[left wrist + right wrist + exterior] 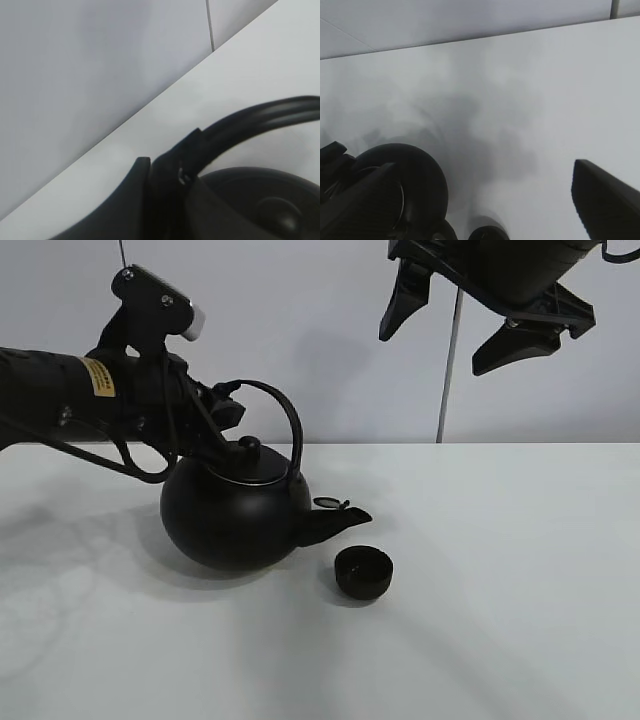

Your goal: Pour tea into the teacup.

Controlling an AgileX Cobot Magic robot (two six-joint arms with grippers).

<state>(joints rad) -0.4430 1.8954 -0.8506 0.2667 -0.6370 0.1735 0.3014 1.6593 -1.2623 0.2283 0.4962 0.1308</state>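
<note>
Pour stage: aim looks marginal.
White table (520, 600) under all. Big round matte-black kettle (235, 515) w/ arched handle sits tilted, spout down. The left gripper (228, 408) is clamped on that handle. The right gripper (440, 340), high above the table right of the kettle, is spread wide & holds nothing. Small handleless matte-black teacup (362, 572) is just beside the spout tip. Risk, imo: spout isn't clearly over the cup, so tea could hit the table, & the kettle may swing in the pinch. Left wrist view shows the grip close up but no cup; ext. view does.

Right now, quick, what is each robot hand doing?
The left gripper is shut on the kettle, holding its handle.
The right gripper is open, holding nothing, up above the table.
</note>
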